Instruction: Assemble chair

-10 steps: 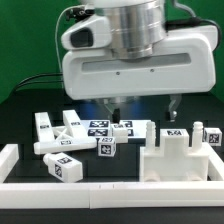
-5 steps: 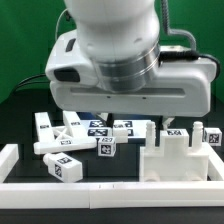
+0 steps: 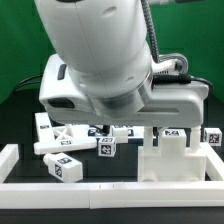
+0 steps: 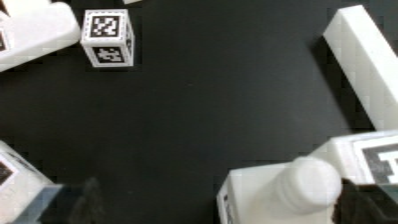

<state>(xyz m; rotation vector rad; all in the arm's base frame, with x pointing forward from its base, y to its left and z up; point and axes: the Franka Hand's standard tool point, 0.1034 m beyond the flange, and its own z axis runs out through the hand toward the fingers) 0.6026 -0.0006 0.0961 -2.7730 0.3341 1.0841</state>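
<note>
Loose white chair pieces with square tags lie on the black table: a bar (image 3: 45, 128), a block (image 3: 62, 166), a small cube (image 3: 105, 147) and an upright notched panel (image 3: 172, 160). My gripper (image 3: 128, 128) hangs low just behind the panel, its white body in plain view below the arm. In the wrist view the gripper (image 4: 214, 205) is open, with dark fingertips (image 4: 63, 200) wide apart. A white piece with a rounded peg (image 4: 294, 190) sits between them, nearer one finger and not gripped. A tagged cube (image 4: 107, 38) and a white bar (image 4: 365, 60) lie farther off.
The marker board (image 3: 122, 128) lies flat behind the cube, partly hidden by the arm. A low white border rail (image 3: 110, 195) runs along the front and up the exterior view's left side (image 3: 10, 158). The arm's body fills the upper middle.
The arm has come down and forward, filling more of the exterior view. The gripper has turned, staying at about the same height and place.
</note>
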